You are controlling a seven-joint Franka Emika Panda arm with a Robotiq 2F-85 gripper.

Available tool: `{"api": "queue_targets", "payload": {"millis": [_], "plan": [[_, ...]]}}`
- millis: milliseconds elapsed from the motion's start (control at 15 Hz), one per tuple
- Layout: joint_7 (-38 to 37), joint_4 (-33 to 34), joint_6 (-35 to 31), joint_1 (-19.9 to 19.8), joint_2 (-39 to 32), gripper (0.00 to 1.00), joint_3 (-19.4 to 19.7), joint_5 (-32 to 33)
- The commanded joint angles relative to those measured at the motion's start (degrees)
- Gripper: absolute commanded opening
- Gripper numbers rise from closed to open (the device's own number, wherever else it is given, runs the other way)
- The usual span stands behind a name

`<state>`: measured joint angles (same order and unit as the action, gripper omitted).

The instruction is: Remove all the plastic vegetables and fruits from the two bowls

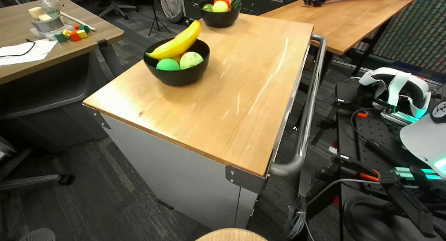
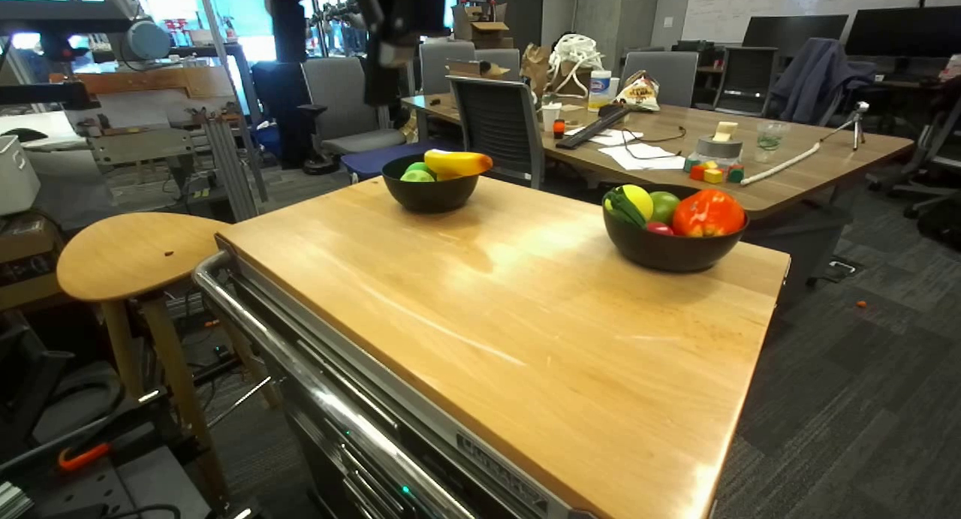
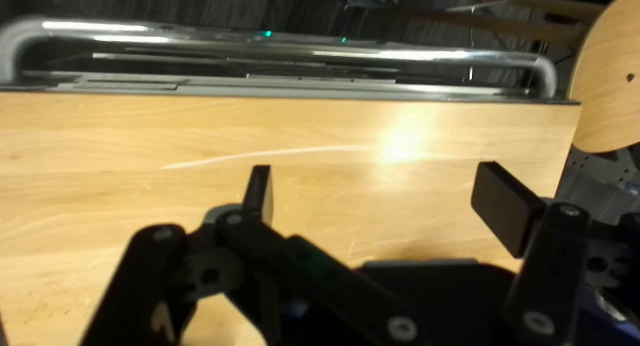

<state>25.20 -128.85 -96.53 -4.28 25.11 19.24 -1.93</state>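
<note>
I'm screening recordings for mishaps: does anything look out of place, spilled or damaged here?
An orange object, too small to identify, lies alone on the carpet like litter. A long pale streak, possibly a scratch, curves across the wooden tabletop; nothing looks spilled.

In an exterior view I see a black bowl (image 1: 177, 77) standing upright, a yellow banana (image 1: 177, 44) slanting across it, tip past the rim, above a bright green ball (image 1: 168, 64) and a pale green ball (image 1: 191, 60) side by side. Well apart, also upright, my second bowl (image 2: 672, 254) holds a large, lobed red piece (image 2: 709, 212), a yellow ball (image 2: 638, 201), a lime (image 2: 664, 206), a small red piece (image 2: 660, 227) and a dark green piece (image 2: 625, 208) at the rim.
</note>
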Motion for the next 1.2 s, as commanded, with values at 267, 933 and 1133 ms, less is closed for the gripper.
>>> {"api": "queue_targets", "payload": {"millis": [267, 933, 1133], "plan": [[-5.0, 6.6, -15.3, -0.1, -3.7, 1.00, -4.9, -3.8], [-9.9, 19.8, -17.6, 0.4, -18.4, 1.00, -7.5, -4.4], [-12.6, 28.8, -16.5, -0.8, -27.5, 1.00, -7.0, -6.8]]}}
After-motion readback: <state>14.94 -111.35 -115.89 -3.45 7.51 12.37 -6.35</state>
